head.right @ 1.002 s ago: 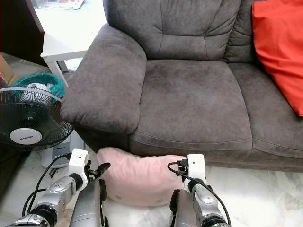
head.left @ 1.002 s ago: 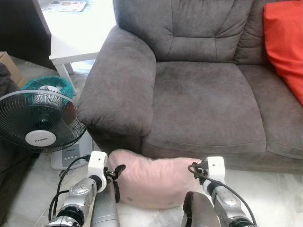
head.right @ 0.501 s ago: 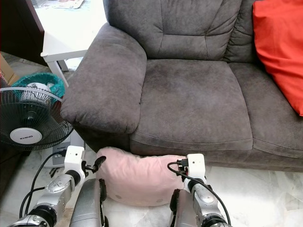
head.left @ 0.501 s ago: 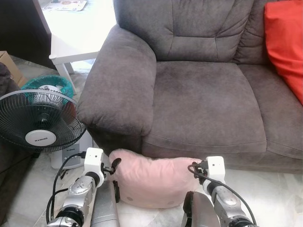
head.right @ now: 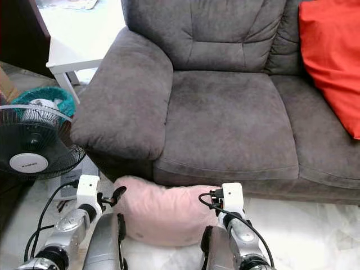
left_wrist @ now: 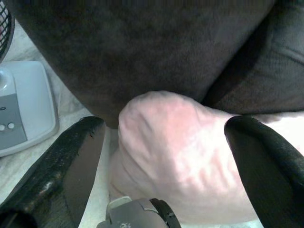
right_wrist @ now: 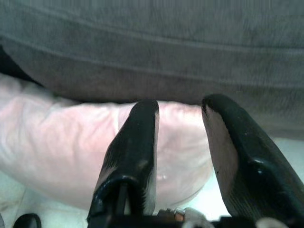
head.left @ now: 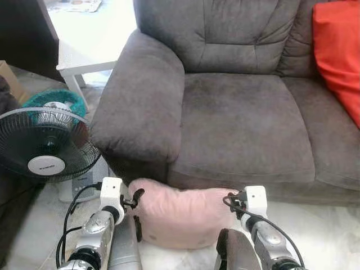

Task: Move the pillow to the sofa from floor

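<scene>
both claws are flanking the pink pillow [head.left: 183,216] on the floor [head.left: 326,236]: left claw [left_wrist: 161,156] gaping around its corner, right claw [right_wrist: 183,142] parted and only grazing its end, so lifting is risking a one-sided slip.

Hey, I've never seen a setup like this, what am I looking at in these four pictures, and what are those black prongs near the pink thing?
This is a humanoid robot standing in front of a grey sofa. Two pictures come from a stereo camera on its head, looking down; the other two come from cameras on its wrists, looking along its fingers.

The black prongs are the fingers of its grippers. The left gripper is open, its fingers straddling one end of a pink pillow that lies on the floor against the sofa's base. The right gripper is open at the pillow's other end. Nothing is lifted yet.

Also around: a red cushion on the sofa, a standing fan on the robot's left, and a white table behind it.
</scene>
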Robot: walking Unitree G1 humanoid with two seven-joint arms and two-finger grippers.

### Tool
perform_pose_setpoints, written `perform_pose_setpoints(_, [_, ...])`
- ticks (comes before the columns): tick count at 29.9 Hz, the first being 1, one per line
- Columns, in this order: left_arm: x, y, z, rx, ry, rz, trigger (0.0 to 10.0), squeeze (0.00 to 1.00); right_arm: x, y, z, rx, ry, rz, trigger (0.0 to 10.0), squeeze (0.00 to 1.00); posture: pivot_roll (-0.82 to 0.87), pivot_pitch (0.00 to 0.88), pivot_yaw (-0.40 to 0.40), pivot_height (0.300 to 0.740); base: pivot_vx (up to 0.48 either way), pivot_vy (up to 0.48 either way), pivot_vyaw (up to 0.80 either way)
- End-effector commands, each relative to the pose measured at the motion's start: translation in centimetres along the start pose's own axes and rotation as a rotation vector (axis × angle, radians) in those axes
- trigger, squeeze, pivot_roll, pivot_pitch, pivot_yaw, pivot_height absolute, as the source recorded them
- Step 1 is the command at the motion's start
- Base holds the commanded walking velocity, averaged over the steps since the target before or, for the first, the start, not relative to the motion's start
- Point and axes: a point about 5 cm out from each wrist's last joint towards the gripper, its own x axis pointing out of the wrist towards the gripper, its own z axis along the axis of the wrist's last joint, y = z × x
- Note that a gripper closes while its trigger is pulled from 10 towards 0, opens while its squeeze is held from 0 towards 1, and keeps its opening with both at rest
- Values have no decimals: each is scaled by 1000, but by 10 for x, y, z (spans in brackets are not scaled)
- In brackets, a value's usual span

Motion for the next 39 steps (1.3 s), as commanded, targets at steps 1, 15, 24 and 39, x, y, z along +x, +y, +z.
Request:
perform_pose_setpoints(1, [-2,0,-6,6,20,-3,10000,0,0,0,-1,6,8,-2,10000,0,185,123,-58,553,296,0,0])
perform_pose_setpoints(15, [-2,-6,-9,39,57,-68,10000,0,-2,1,-4,6,13,3,10000,0,187,120,-56,553,249,0,0])
perform_pose_setpoints(24, [-10,-4,-33,44,208,-73,10000,0,-2,1,-6,4,19,5,10000,0,183,126,-59,553,0,0,0])
perform_pose_setpoints(39, [-15,8,-43,-34,254,47,10000,0,-3,-1,-5,-5,18,8,10000,0,167,141,-72,553,0,0,0])
